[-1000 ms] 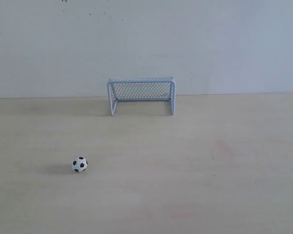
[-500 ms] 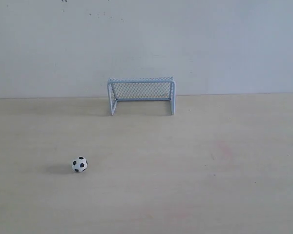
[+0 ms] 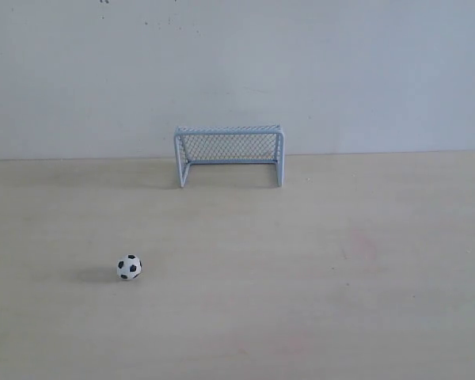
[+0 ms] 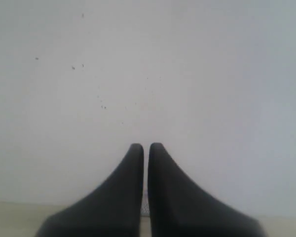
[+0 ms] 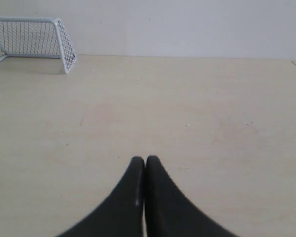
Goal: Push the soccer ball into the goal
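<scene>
**Ball waiting, both arms held back**

In the exterior view, the soccer ball (image 3: 129,267) sits alone on the pale worktop (image 3: 340,277), toward the left and near side. It is well apart from the goal (image 3: 229,154), which stands against the back wall with its mouth facing out. Neither arm shows here.

In the left wrist view, the left pincer (image 4: 146,146) is drawn narrow, with only a thin slit between its black fingers. It holds nothing and points at the bare wall. No ball shows in this view.

In the right wrist view, the right pincer (image 5: 141,159) is pressed together and empty, low over the worktop, with the goal far off to one side.

I'd say the approach has not started. The left arm looks better placed. It should come down behind the ball on the side away from the goal, line up with the mouth, and push low and gently, since a ball that round will skid off any glancing touch.

I count one ball, one goal and two pincers.
</scene>
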### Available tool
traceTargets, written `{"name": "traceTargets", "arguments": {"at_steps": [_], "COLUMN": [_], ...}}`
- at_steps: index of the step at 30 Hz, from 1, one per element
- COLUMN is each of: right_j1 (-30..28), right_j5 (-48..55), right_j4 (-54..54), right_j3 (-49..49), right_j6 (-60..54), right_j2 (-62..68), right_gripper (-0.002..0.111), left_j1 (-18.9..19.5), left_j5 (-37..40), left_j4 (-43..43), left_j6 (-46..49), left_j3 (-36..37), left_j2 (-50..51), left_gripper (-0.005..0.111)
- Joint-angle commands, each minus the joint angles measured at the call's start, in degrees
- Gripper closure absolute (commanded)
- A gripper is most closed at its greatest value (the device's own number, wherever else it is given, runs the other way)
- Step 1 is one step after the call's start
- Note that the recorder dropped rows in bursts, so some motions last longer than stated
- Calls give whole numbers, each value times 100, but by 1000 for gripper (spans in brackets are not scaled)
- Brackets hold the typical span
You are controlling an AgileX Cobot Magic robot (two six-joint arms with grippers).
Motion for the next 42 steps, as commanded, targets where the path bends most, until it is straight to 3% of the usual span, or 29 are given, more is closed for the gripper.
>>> {"name": "traceTargets", "arguments": {"at_steps": [1,3,4,7,11,15,23,26,33,38,42], "right_j1": [-22,-22,-22,-22,-22,-22,-22,-22,-22,-22,-22], "right_j5": [-53,-53,-53,-53,-53,-53,-53,-53,-53,-53,-53], "right_j4": [-3,-3,-3,-3,-3,-3,-3,-3,-3,-3,-3], "right_j3": [0,0,0,0,0,0,0,0,0,0,0], "right_j6": [-5,-5,-5,-5,-5,-5,-5,-5,-5,-5,-5], "right_j2": [-25,-25,-25,-25,-25,-25,-25,-25,-25,-25,-25], "right_gripper": [109,109,109,109,109,109,109,109,109,109,109], "left_j1": [-270,-383,-445,-459,-459,-448,-448,-448,-448,-448,-459], "left_j5": [657,1250,1739,2931,4456,4476,4476,4476,4004,3781,3725], "left_j4": [-89,-89,-76,-185,-451,266,1915,1694,819,1038,661], "left_j6": [913,1223,1773,3442,5361,6546,6925,7071,9406,9881,10152], "left_j3": [-1311,-2052,-2671,-3641,-4077,-4077,-4077,-4077,-4077,-4077,-3986], "left_j2": [1507,2149,2624,3697,4857,5540,7014,7539,8577,9184,9630], "left_gripper": [102,102,102,102,102,102,102,102,102,102,102]}}
